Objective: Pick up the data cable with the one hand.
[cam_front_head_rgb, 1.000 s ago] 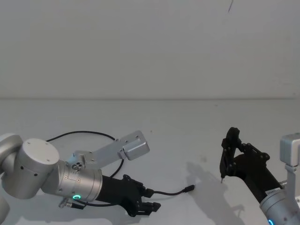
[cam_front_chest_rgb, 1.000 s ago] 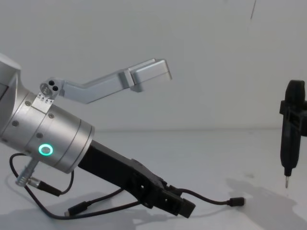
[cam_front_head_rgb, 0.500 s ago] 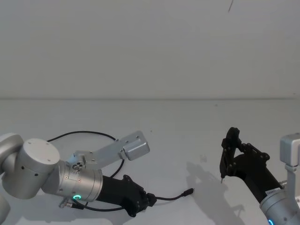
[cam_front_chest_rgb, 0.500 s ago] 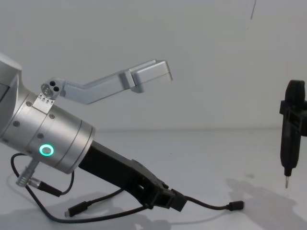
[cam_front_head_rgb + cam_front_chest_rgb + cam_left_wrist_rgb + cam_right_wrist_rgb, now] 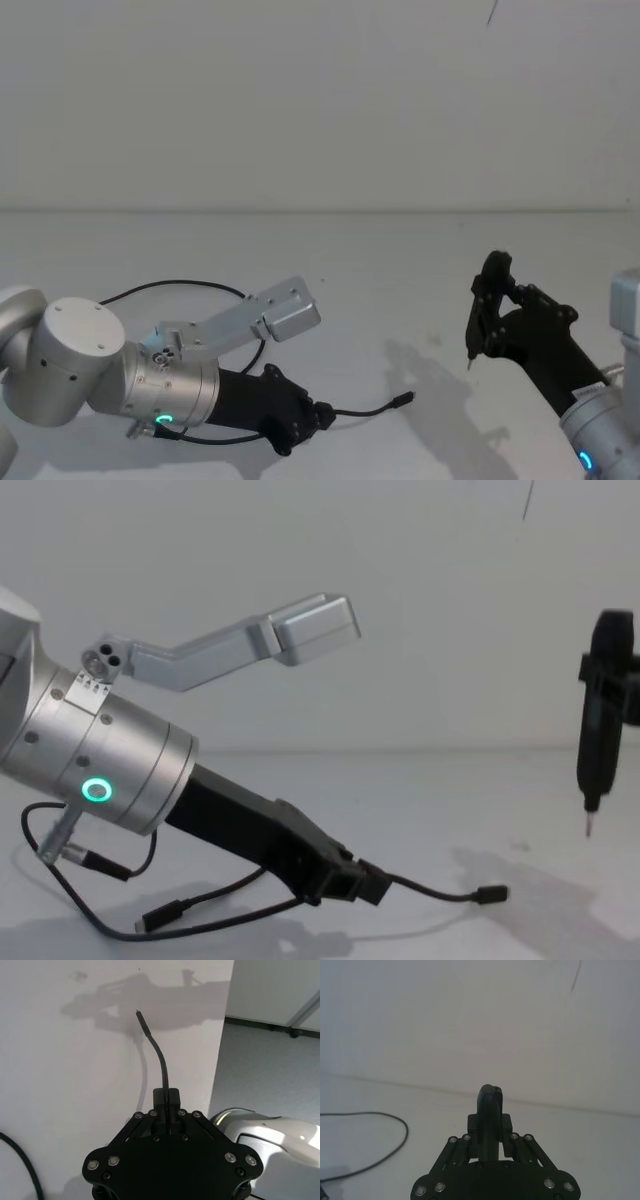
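**Cable pinched and lifting in my left gripper**

Since 0.5 s ago my left gripper point(image 5: 318, 415) has risen a little, and the free end of the cable point(image 5: 362, 410) has come up with it. 1 s ago my jaws stood apart around the cable; now they are pressed together on it.

In the left wrist view my 2 fingers point(image 5: 173, 1097) pinch the cable a short way back from its plug point(image 5: 139, 1014). That stretch arcs forward out of the grip, and its shadow lies apart from it on the table point(image 5: 60, 1085).

From the chest, the gripper sits low over the table, angled down and toward my right. The plug hangs just above the surface, beyond the fingertips. Behind the grip, black cable trails on the table under my forearm, where a 2nd plug point(image 5: 160, 917) lies flat. In the head view a long loop of cable curves over the table behind my arm. The green ring light point(image 5: 96, 790) on my wrist is lit.

My right gripper point(image 5: 500, 325) is well off to the right, clamped on a slim black tool point(image 5: 598, 720). The tool is upright, with its metal tip down and clear of the table. It too stands a little higher than 0.5 s ago.
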